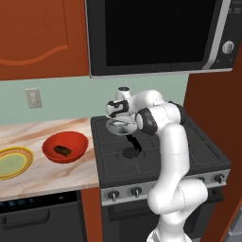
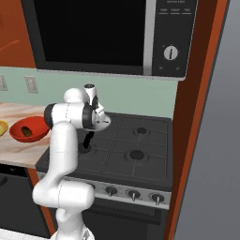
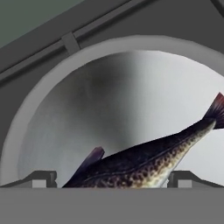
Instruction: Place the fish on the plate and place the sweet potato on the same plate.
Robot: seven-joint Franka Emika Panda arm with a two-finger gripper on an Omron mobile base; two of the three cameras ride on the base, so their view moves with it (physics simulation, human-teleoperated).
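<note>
In the left base view the white arm rose from the lower right and bent over the black stove (image 1: pixel 156 156), its hand (image 1: pixel 119 126) pointing down into a small grey pan (image 1: pixel 122 126) on the rear left burner, the pan's dark handle reaching toward the front. Whether the fingers stood wide or narrow could not be told from here. On the marble desk (image 1: pixel 42 177) left of the stove sat a red bowl (image 1: pixel 64 147) with the sweet potato (image 1: pixel 62 151) lying inside it as a dark brown lump. The plate (image 1: pixel 14 162), yellow-orange at the rim and pale green in the centre, lay just left of the bowl at the picture's edge. A microwave (image 1: pixel 160 35) hung above the stove.

In the right base view the arm stood at the lower left, the hand (image 2: pixel 97 123) low over the same pan (image 2: pixel 102 123). The red bowl (image 2: pixel 29 129) with the sweet potato (image 2: pixel 26 131) was left of the stove (image 2: pixel 126 150) on the desk (image 2: pixel 18 150), and a sliver of the plate (image 2: pixel 2 127) showed beyond it.

In the hand view the fish (image 3: pixel 144 162) lay slantwise across the pale round floor of the pan (image 3: pixel 52 87), tail up to the right, between the two dark fingertips (image 3: pixel 41 179), which stood wide apart on either side and gripped nothing
</note>
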